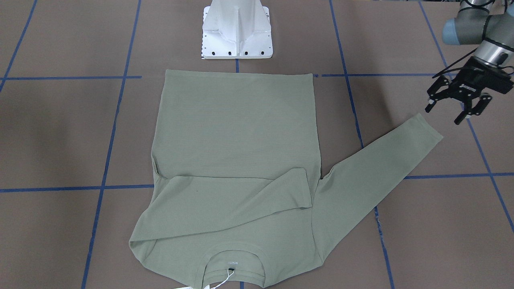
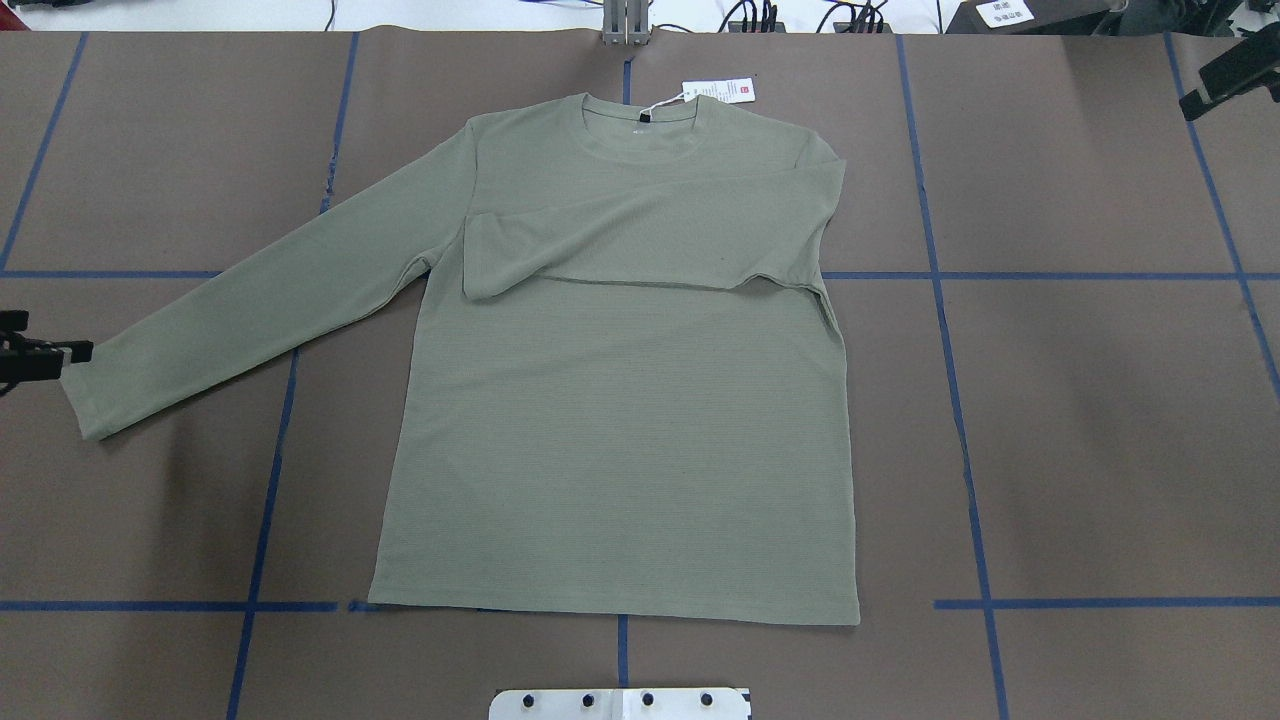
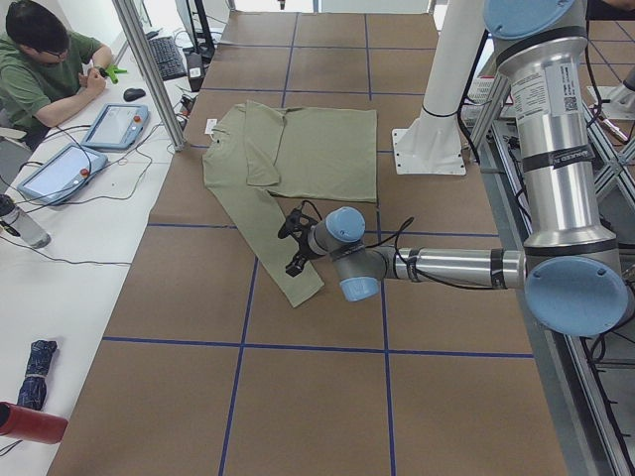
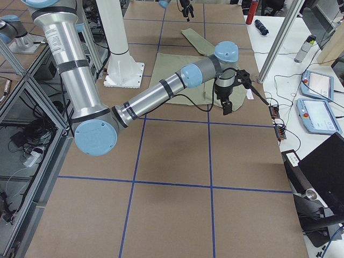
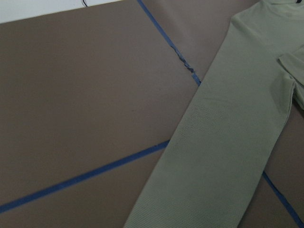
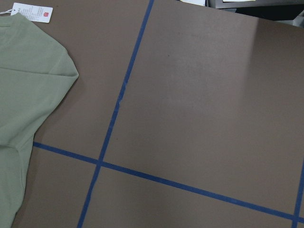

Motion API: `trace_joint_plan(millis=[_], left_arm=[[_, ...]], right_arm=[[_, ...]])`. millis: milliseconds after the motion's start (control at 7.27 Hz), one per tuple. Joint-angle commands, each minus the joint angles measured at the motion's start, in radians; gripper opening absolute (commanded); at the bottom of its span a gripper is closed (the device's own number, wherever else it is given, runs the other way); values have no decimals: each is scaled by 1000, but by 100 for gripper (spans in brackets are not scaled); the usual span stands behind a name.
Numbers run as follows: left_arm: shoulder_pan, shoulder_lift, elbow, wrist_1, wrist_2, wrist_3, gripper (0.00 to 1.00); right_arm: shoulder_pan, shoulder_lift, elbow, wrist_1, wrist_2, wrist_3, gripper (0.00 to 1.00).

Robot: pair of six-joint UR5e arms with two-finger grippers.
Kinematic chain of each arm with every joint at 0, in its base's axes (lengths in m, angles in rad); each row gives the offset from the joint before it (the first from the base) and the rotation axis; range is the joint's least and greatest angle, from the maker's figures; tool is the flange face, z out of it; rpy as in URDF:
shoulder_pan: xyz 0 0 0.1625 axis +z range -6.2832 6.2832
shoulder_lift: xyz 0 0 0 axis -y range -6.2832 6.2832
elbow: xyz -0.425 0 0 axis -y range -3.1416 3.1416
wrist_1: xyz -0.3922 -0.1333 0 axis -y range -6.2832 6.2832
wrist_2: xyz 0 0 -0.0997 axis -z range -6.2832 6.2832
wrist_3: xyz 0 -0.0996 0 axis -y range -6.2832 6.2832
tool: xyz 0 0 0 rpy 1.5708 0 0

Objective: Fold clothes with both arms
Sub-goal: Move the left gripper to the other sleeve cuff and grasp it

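The brown table top (image 2: 1100,450) is matt and evenly lit, and blue tape lines (image 2: 975,500) divide it into large squares. Along one long side of the table runs a white desk (image 3: 60,258) with two tablet-like pendants (image 3: 114,124), a keyboard (image 3: 169,58), a mouse (image 3: 134,94), a clear bottle (image 3: 18,220), a folded dark umbrella (image 3: 37,372) and a red cylinder (image 3: 30,424). A person (image 3: 40,74) in a green top sits at it. An aluminium post (image 3: 149,74) rises at the table's edge by the desk. On the table's opposite side stand open metal frames (image 4: 21,80) over loose cables (image 4: 32,134). Off one table corner lies what may be a dark laptop (image 4: 325,161).
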Motion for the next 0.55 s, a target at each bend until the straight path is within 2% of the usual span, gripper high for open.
trace_joint_plan(millis=[0,275,412], left_arm=[[173,22,15,-1,118,-34,100],[215,27,65,-2,195,-28,97],[215,29,70,-2,198,-25,85]], right_arm=[[16,-52,30,1,6,-9,100],[16,-55,30,1,4,-9,100],[16,-57,32,2,4,-9,100]])
